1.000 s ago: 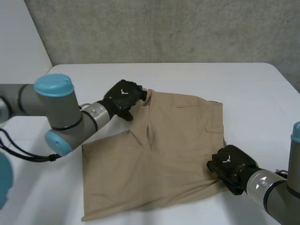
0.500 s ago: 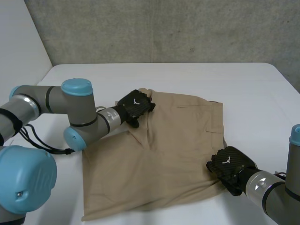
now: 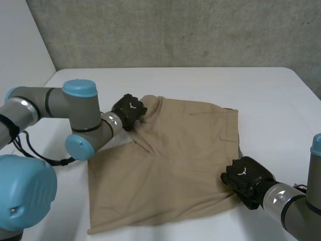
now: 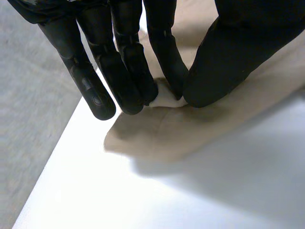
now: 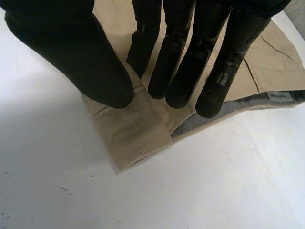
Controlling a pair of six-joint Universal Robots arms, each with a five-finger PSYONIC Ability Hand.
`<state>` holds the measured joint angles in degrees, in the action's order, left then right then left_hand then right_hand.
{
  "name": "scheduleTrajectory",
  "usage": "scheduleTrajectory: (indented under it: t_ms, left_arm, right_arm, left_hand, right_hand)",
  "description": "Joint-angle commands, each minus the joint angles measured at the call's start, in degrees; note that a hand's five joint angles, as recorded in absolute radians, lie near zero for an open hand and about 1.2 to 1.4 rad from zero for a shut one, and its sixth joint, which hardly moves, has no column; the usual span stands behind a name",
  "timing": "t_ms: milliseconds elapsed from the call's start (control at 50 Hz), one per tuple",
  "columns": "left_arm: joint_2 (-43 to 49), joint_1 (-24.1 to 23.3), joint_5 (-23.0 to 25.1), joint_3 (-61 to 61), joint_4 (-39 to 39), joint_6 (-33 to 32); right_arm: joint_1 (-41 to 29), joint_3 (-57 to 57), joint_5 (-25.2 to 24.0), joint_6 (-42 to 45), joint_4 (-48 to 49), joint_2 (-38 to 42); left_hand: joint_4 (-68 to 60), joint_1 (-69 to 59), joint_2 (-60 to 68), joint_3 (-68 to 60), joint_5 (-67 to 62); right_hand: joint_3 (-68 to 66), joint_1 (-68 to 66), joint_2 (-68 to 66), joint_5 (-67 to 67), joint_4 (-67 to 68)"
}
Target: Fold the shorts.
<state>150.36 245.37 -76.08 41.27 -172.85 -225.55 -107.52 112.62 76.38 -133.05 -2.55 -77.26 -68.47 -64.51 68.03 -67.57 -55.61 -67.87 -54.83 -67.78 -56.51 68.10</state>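
Two corners of the tan shorts (image 3: 170,165) are held; the shorts lie spread flat on the white bench (image 3: 200,80).

Change from half a second earlier: the left robot hand (image 3: 128,109) has shifted outward, toward its own arm, from on top of the far left corner to that corner's outer edge; the corner has been drawn out with it, and a crease runs from it into the cloth; the rest of the shorts has kept its place. The right robot hand (image 3: 246,179) has not moved; it sits at the near right corner.

Left wrist view: straight fingers (image 4: 128,71) and thumb (image 4: 224,62) pinch a small raised fold of cloth just above the bench.

Right wrist view: thumb (image 5: 81,57) and fingers (image 5: 176,62) close narrowly on the bunched corner; a grey lining (image 5: 205,125) and a small label (image 5: 277,97) show at the edge there.

Edges and room: open bench lies beyond the shorts up to the grey wall (image 3: 175,30), and to their right as far as the bench's right edge; the left arm (image 3: 75,120) occupies the bench left of the shorts; a strip of bare bench shows along the near hem.
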Motion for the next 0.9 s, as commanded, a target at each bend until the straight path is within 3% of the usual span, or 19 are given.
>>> scheduleTrajectory:
  t_ms: [20, 100, 320, 480, 760, 860, 900]
  left_arm:
    - [-7.0, 0.2, -10.5, 11.2, -0.1, -1.1]
    - [-9.4, 0.0, -14.0, 15.9, -0.2, -0.8]
    - [-10.4, -0.3, -15.1, 18.2, -4.1, -0.6]
    - [-13.1, -0.4, -23.3, 21.7, -2.8, -0.4]
    - [-13.2, -1.3, -24.6, 22.4, -1.2, -0.5]
    - [-13.3, -1.6, -24.6, 22.8, -1.5, -0.3]
    - [-13.9, -1.7, -24.6, 22.9, -1.5, -0.2]
  right_arm:
    - [-0.2, 0.4, 0.0, 0.1, 0.0, -0.1]
    - [-0.2, 0.5, 0.0, 0.0, 0.0, -0.1]
    - [-0.1, 1.4, -0.2, 0.1, 0.1, -0.2]
    - [-0.1, 1.5, -0.2, 0.1, 0.1, -0.3]
    - [-0.1, 2.3, -0.2, 0.1, 0.1, -0.9]
    - [-0.1, 2.5, -0.2, 0.1, 0.1, -0.9]
    - [-0.1, 2.6, -0.2, 0.1, 0.3, -0.9]
  left_hand:
    - [-11.5, -15.5, 12.0, -12.4, -14.4]
    - [-11.5, -15.5, 12.0, -12.4, -14.4]
    - [-11.5, -15.5, 12.0, -12.4, -14.4]
    - [-11.5, -15.5, 12.0, -12.4, -14.4]
    - [-11.5, -15.5, 12.0, -12.4, -14.4]
    - [37.1, 33.2, -36.7, 36.2, 34.3]
    - [41.4, 37.5, -41.0, 40.5, 38.6]
  right_hand:
    - [-12.1, -25.2, -12.2, -13.5, 11.9]
    - [-12.1, -25.2, -12.2, -13.5, 11.9]
    - [-12.1, -25.2, -12.2, -13.5, 11.9]
    - [-12.1, -25.2, -12.2, -13.5, 11.9]
    - [-12.1, -25.2, -12.2, -13.5, 11.9]
    - [-12.1, -25.2, -12.2, -13.5, 11.9]
    - [-12.1, -25.2, -12.2, -13.5, 11.9]
